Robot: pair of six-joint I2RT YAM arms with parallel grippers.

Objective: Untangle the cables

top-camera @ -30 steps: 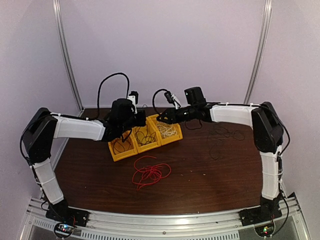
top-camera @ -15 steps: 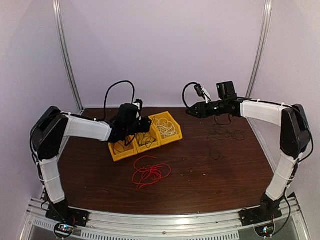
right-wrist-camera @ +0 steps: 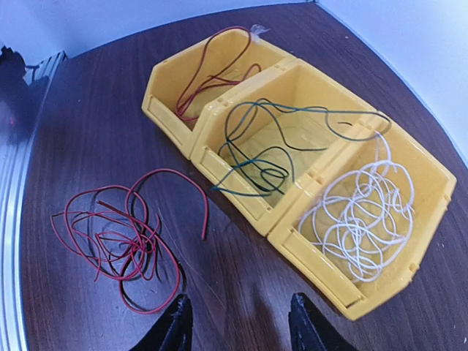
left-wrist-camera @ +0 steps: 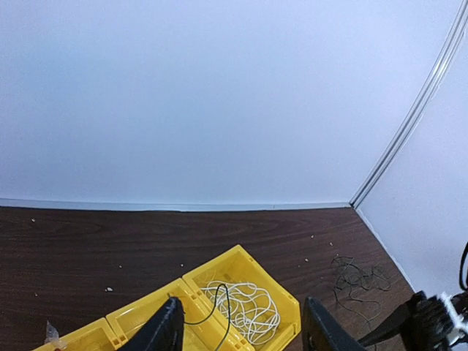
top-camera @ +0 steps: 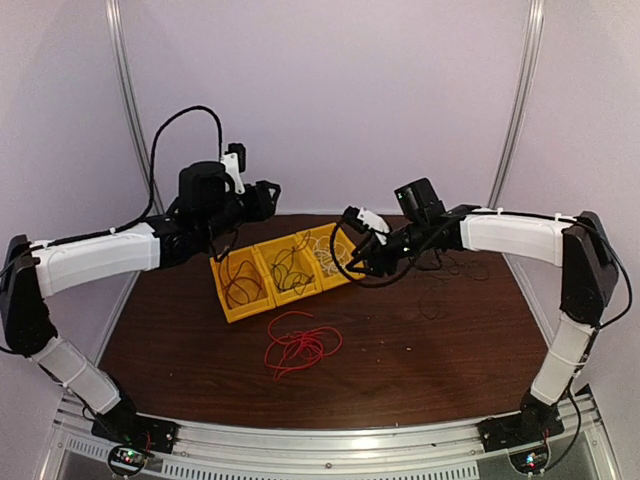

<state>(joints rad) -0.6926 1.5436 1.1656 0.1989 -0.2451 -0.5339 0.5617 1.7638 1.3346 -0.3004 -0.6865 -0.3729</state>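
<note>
Three joined yellow bins (top-camera: pixel 232 312) hold cables: a red one (right-wrist-camera: pixel 212 66) in the left bin, a dark green one (right-wrist-camera: pixel 256 157) in the middle, a white one (right-wrist-camera: pixel 362 219) in the right. The green cable's loop arches over the divider toward the white cable (left-wrist-camera: pixel 248 311). A loose red cable bundle (top-camera: pixel 298 345) lies on the table in front of the bins. My left gripper (top-camera: pixel 268 190) hangs open, high above the bins, nothing between its fingers (left-wrist-camera: pixel 164 333). My right gripper (right-wrist-camera: pixel 238 325) is open above bare table, beside the right bin.
Thin dark cables (top-camera: pixel 450 268) lie spread on the table's right side, also in the left wrist view as a dark tangle (left-wrist-camera: pixel 358 278). White walls close the table at the back and sides. The table's near metal rail (top-camera: pixel 330 440) carries both arm bases.
My left gripper has opened and lifted up and to the left, away from the bins. My right arm swung out to the right, then came back down in front of the white bin.
</note>
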